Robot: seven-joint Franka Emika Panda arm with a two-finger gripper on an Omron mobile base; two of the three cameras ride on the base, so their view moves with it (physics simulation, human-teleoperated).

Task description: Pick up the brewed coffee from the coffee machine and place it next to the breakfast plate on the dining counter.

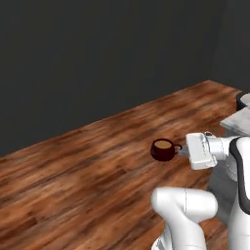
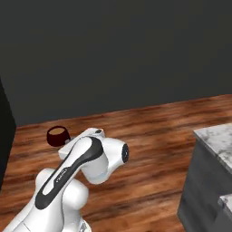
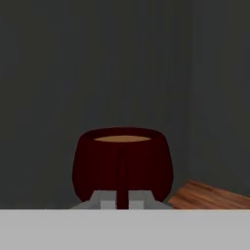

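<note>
The brewed coffee is a small dark red mug (image 1: 162, 149) with light brown liquid in it, held upright in the air above the wooden floor. My gripper (image 1: 181, 150) is shut on its side handle from the right. From the right base camera the mug (image 2: 57, 136) shows just past my white forearm. In the hand view the mug (image 3: 122, 163) sits dead ahead, its handle between the fingertips of my gripper (image 3: 122, 200). A marble slab on a grey base, the dining counter (image 2: 213, 136), stands to the right, apart from the mug. The coffee machine and the breakfast plate are out of view.
Brown wooden floor (image 1: 88, 166) spreads under the mug, with a dark grey wall (image 1: 97, 58) behind it. The counter's corner (image 1: 238, 121) shows at the right edge, with a dark round thing (image 1: 243, 101) beyond it. A tall black shape (image 2: 4, 136) stands at the left edge.
</note>
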